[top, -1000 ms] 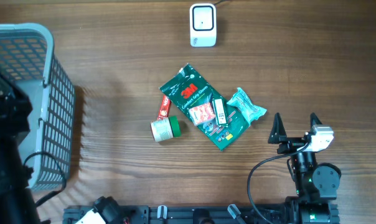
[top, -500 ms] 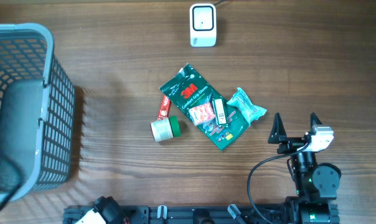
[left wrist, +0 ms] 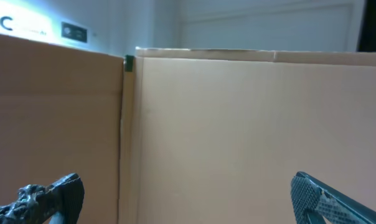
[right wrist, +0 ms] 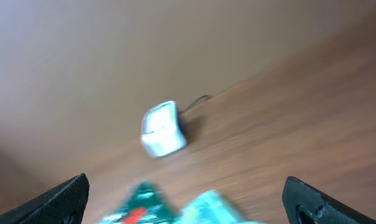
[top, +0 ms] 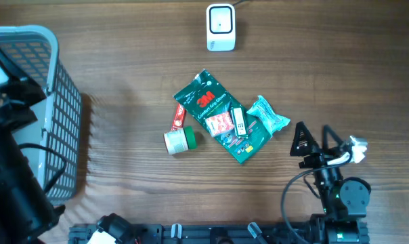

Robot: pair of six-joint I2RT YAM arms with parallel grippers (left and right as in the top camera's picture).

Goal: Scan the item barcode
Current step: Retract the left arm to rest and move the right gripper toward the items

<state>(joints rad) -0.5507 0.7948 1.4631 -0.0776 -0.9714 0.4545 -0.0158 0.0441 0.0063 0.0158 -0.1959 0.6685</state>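
**A:** Item, position?

**B:** Green 3M pack (top: 218, 115) lies flat at mid-table, tilted, with its top corner toward the scanner (top: 220, 27). The red "3M" logo is readable. A white strip label sits on the lower half, but its print is too small to read.

**A:** What's touching it?

**B:** A teal packet (top: 267, 115) is against its right edge. A small red-and-white packet (top: 178, 116) is tucked at its left edge. A green-and-white jar (top: 179, 140) lies on its side just below that.

**A:** Scanner?

**B:** White and upright at the far edge, with its cable (top: 242, 2) running off the top. It is well apart from the pile, and bare wooden table (top: 123, 41) lies between them.

**A:** Room to move?

**B:** There is open wood on all sides of the pile. A grey mesh basket (top: 59, 95) stands at the left edge, with the left arm (top: 11, 176) over it.

**A:** Right gripper?

**B:** The right gripper (top: 315, 139) is near the teal packet on its right, not touching it. Its jaws are spread wide and hold nothing. Its wrist view is blurred, but the scanner, the green pack and the teal packet can be made out.

**A:** Left gripper?

**B:** The left gripper (left wrist: 188, 202) has its jaws wide, and only the fingertips (left wrist: 51, 194) show at the bottom corners. It faces plain brown panels (left wrist: 250, 137). A letter "C" is visible at the top left, and the small dark label beside it is unreadable.
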